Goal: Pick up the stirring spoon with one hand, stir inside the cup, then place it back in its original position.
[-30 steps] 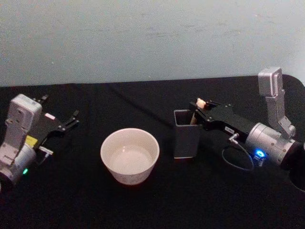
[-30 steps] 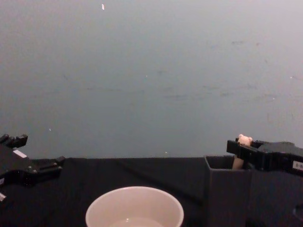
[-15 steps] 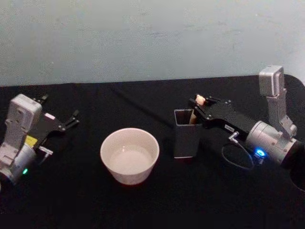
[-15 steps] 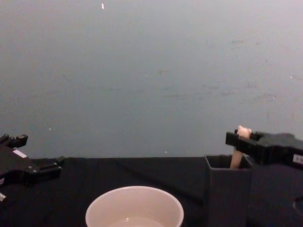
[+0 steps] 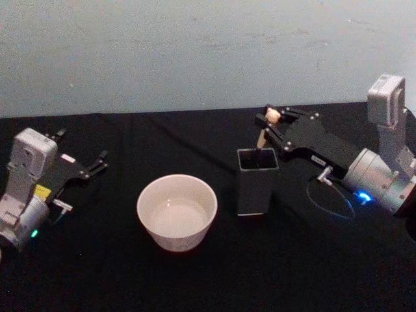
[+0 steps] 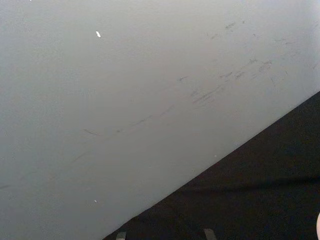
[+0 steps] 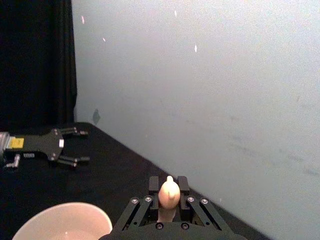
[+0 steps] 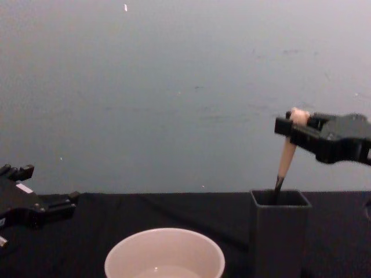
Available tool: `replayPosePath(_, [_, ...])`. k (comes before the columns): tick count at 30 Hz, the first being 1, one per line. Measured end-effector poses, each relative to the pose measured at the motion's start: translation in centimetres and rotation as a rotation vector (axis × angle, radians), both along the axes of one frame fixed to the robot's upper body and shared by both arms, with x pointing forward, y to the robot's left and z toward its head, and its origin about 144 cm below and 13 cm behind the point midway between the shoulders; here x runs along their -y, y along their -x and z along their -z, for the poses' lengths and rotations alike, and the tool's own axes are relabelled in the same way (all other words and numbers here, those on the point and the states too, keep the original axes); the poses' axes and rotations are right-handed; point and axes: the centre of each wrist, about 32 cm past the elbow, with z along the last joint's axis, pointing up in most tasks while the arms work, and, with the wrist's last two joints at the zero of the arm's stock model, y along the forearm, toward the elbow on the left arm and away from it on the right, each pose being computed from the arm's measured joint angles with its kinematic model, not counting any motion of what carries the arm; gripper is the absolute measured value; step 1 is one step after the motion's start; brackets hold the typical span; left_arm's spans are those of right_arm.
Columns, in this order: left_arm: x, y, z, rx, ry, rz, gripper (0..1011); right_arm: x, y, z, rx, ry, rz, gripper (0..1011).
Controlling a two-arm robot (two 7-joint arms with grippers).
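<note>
My right gripper (image 5: 272, 119) is shut on the top of the stirring spoon (image 8: 288, 152), just under its small bear head (image 7: 169, 192). The beige handle hangs down at a slight tilt, and its thin dark neck still dips into the dark grey square holder (image 5: 256, 181); the metal bowl is hidden inside. The cream-white cup (image 5: 176, 210) stands on the black table to the left of the holder, apart from it. The cup (image 8: 164, 253) also shows low in the chest view. My left gripper (image 5: 97, 163) rests open at the table's left side, well away from the cup.
The black tablecloth (image 5: 195, 279) covers the whole work surface, and a pale wall (image 5: 195, 52) rises behind it. A thin cable (image 5: 325, 205) hangs in a loop from my right wrist.
My right gripper has risen with the spoon, drawing most of the handle up out of the holder. The left arm and the cup have stayed still.
</note>
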Motion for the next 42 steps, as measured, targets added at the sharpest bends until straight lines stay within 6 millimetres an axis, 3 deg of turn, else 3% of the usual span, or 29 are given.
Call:
replayPosePath(19, [0.0,0.0,0.0,0.000,0.000,0.000,1001,-1.2,-0.5,-2.6,0.125,-0.097,-0.044,214])
replayPosePath(32, [0.0,0.0,0.0,0.000,0.000,0.000,1001,-5.0,-0.8,-0.4,0.088,-0.064,-0.187,214])
replayPosePath(42, [0.0,0.0,0.0,0.000,0.000,0.000,1001,-6.4,-0.9,1.9,0.065,-0.018,-0.229,214])
